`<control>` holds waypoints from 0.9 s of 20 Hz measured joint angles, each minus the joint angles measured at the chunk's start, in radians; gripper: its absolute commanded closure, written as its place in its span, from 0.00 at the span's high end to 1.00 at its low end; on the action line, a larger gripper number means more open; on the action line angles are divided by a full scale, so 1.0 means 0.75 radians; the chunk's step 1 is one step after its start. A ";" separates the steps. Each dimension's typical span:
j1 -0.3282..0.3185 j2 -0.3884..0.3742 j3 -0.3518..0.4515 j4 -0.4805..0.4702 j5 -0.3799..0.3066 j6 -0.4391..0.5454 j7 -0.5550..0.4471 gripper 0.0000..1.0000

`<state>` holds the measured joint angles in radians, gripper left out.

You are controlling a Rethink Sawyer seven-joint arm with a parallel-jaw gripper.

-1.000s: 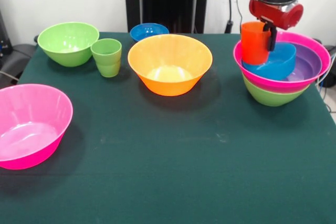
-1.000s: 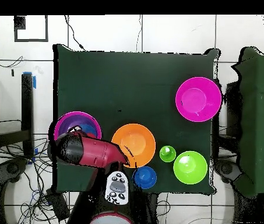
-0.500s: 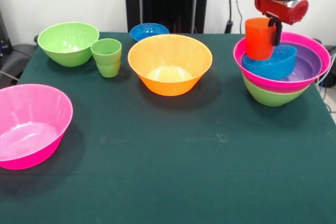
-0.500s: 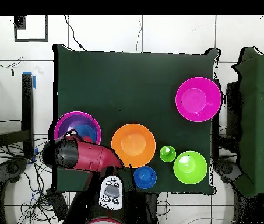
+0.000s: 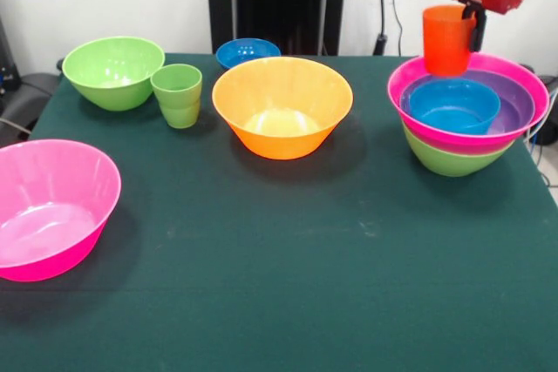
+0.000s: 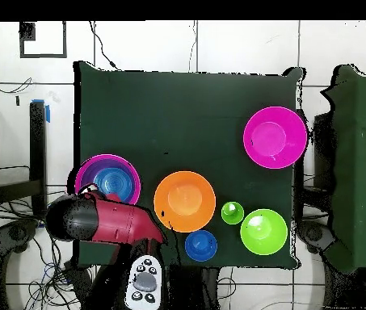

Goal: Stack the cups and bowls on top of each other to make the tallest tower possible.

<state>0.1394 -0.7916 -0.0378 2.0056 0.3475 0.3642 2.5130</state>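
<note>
Now the jaws pinch the rim of the smooth orange-red plastic cup [image 5: 447, 39], holding it up above the nested pile of glossy bowls [image 5: 468, 116], and it looks light, stiff and slippery, so the rim seems best.

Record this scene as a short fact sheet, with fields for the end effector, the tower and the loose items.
end effector: shut on the smooth orange-red plastic cup, held above the tower's far rim
tower: green bowl base, pink bowl, purple bowl, blue bowl on top
loose items: orange bowl, green bowl, green cup, small blue bowl, pink bowl
</note>
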 measured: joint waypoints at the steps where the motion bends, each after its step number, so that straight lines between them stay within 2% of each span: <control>1: 0.000 -0.001 0.000 0.000 0.002 0.001 0.000 0.00; 12: 0.000 0.022 -0.002 -0.002 0.016 0.002 0.000 0.00; 18: -0.020 0.076 0.001 -0.016 0.016 0.002 0.000 0.00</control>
<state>0.1246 -0.7343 -0.0370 1.9936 0.3593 0.3659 2.5130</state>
